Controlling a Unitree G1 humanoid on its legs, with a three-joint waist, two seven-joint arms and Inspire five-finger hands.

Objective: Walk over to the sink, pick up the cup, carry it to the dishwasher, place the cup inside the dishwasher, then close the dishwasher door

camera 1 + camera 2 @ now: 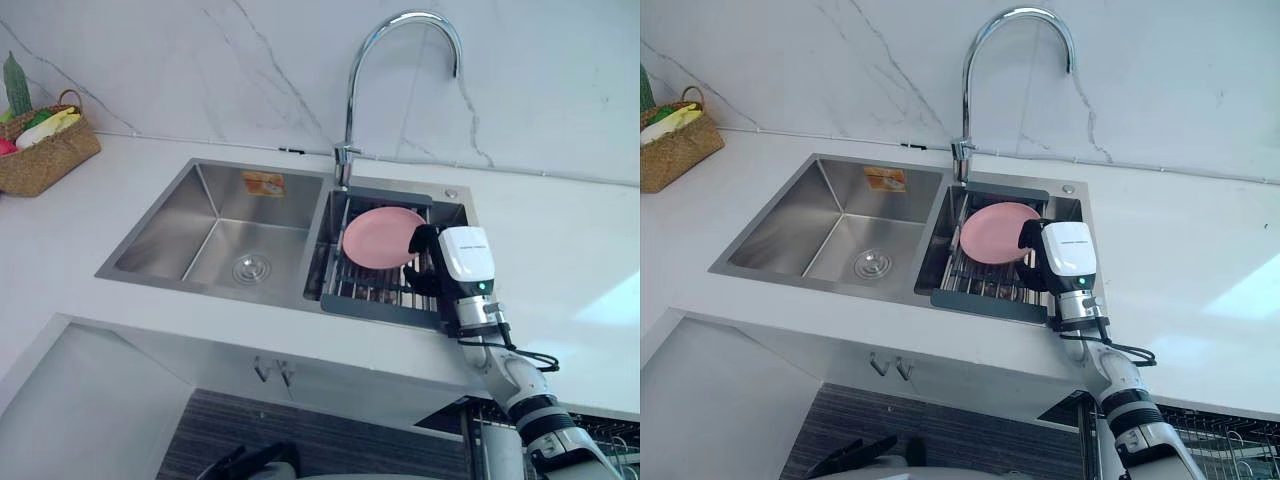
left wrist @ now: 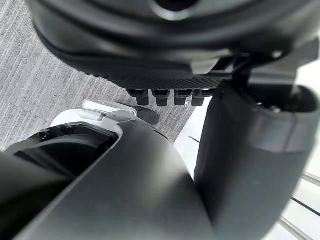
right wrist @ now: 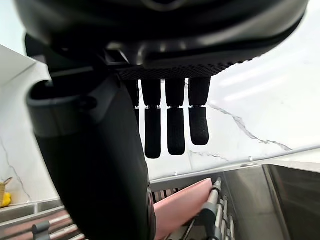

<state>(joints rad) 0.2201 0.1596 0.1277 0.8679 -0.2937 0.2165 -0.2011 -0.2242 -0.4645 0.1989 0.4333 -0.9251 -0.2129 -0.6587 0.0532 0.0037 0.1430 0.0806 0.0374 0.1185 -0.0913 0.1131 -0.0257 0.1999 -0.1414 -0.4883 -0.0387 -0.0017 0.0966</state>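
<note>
Dishwasher rack (image 1: 1225,440) nearest, at lower right below the counter edge, wire baskets exposed; door judged open. Left hand (image 2: 150,60) low beside the body over grey flooring (image 2: 30,75), fingers relaxed, nothing held. Idle.

Further out, right hand (image 1: 463,258) poised over the front right corner of the sink (image 1: 205,210), above the drying rack (image 1: 350,285) set in the right basin. Fingers (image 3: 176,131) straight and apart from the thumb, grasping nothing. Pink plate (image 1: 378,236) propped in the rack, just beside the hand on its left. Left basin bare save for the drain (image 1: 250,268). Beyond, tap (image 1: 352,90) arched over the divider; wicker basket (image 1: 45,160) at the far left of the counter (image 1: 560,250), against the marble wall (image 1: 250,70).

Cup: position not determinable; possibly screened by the right hand within the rack. In neither hand.

Step in hand judged as the reach for the plate; walk to the sink done; carry, placement and door closing outstanding. Required next, by judgement: lowering the open hand into the rack beside the plate, closing on the plate's edge, lifting straight up before turning toward the dishwasher. Risk judged: knocking the plate out of its slot.
</note>
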